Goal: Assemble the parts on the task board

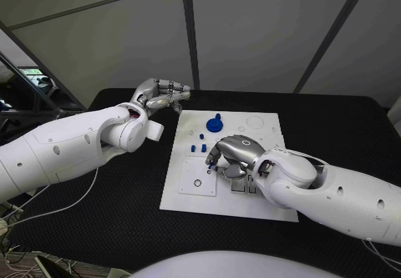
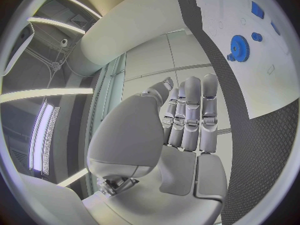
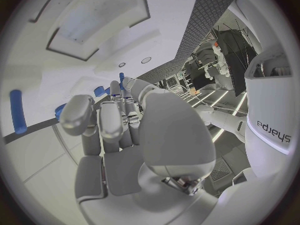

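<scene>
Right hand (image 1: pixel 236 153), fingers curled down over small blue parts (image 1: pixel 198 149) mid task board (image 1: pixel 190 200), grasp unconfirmed; pickup judged done, seating under way; left hand (image 1: pixel 163 94) held curled, empty, beside the board's far corner.

Black textured table (image 1: pixel 334 127); white cable (image 1: pixel 58 202) at left edge.

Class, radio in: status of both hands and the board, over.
Left hand off the board, fingers curled, holding nothing. Right hand down over task board; grasp unclear. Blue gear standing clear.
</scene>
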